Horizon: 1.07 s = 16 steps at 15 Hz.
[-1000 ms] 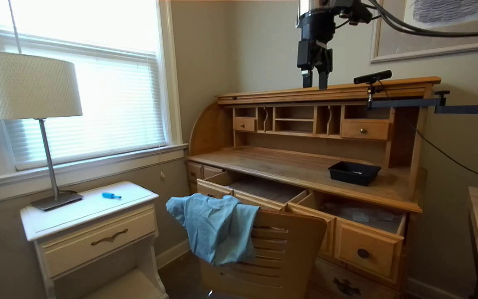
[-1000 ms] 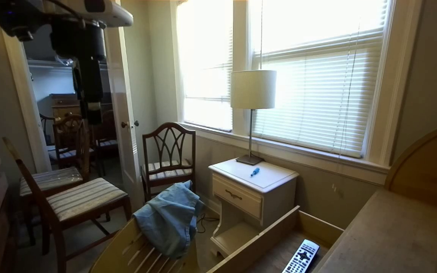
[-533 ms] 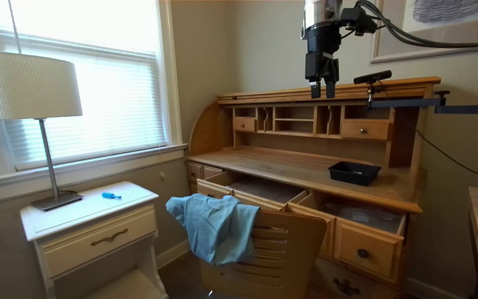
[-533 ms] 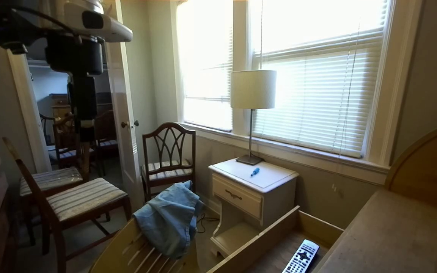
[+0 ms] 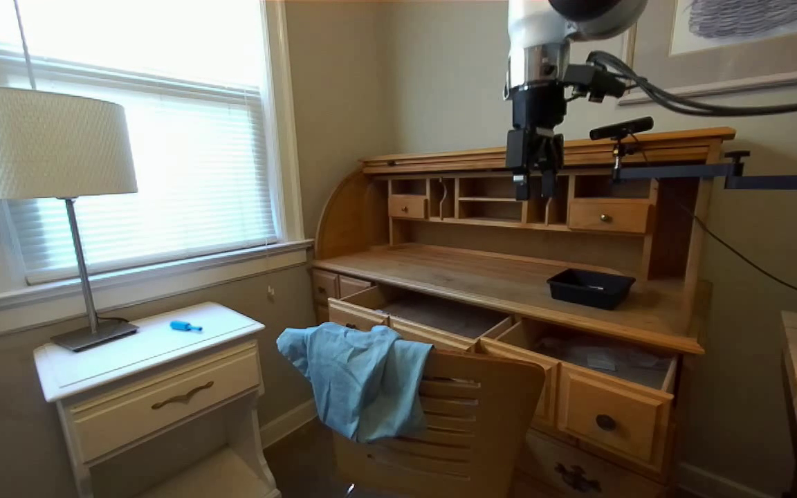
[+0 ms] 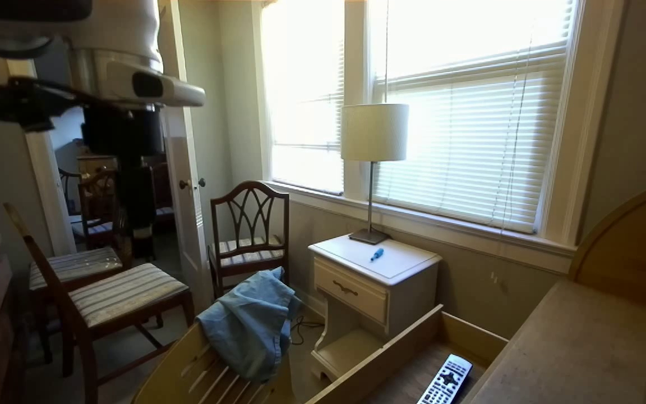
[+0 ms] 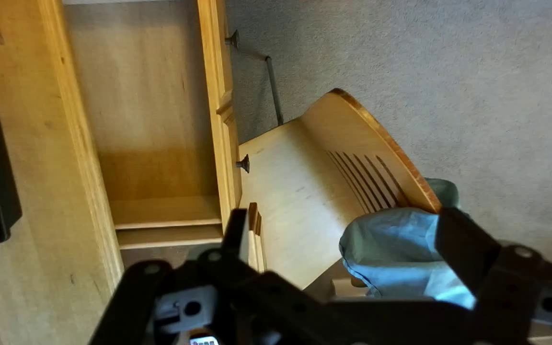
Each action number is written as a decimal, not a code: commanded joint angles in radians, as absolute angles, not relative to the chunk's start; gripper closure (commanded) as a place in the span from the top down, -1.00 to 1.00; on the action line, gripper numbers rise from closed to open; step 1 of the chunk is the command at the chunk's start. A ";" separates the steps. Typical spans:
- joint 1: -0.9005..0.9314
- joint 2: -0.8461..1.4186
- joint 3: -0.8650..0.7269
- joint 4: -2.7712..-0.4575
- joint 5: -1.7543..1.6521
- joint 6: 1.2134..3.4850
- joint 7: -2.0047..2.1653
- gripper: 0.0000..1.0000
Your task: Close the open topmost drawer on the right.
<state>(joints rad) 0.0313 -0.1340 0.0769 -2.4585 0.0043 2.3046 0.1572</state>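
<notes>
The honey-oak right drawer stands pulled out under the desktop; its front (image 5: 616, 415) with a dark knob shows in an exterior view, partly behind the chair. In the wrist view the drawer front (image 7: 218, 103) runs up the left middle, with two dark knobs and a pale wooden inside (image 7: 146, 96). My gripper (image 5: 535, 195) is open and empty, above desktop height in front of the cubbyholes. It also shows dark in an exterior view (image 6: 143, 249). In the wrist view its fingers (image 7: 343, 227) are wide apart, over the chair and cloth, not touching the drawer.
A wooden chair (image 5: 488, 408) with a blue cloth (image 5: 364, 380) stands before the desk. The wide centre drawer (image 6: 379, 359) is open with a remote (image 6: 447, 381) inside. A black tray (image 5: 591, 288) sits on the desktop. A camera arm (image 5: 772, 181) extends from the right.
My gripper has moved down, from above the desk's top edge to in front of the cubbyholes, and slightly right in an exterior view. The drawers and chair have not moved.
</notes>
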 commanded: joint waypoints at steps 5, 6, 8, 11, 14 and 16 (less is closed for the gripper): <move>-0.007 0.156 -0.002 -2.537 -0.133 2.615 0.156 1.00; -0.006 0.188 -0.018 -2.534 -0.149 2.628 0.156 1.00; -0.003 0.261 -0.045 -2.525 -0.154 2.668 0.147 1.00; 0.008 0.381 -0.082 -2.491 -0.139 2.717 0.170 1.00; 0.054 0.506 -0.150 -2.429 -0.163 2.736 0.240 1.00; 0.092 0.579 -0.184 -2.384 -0.143 2.761 0.288 1.00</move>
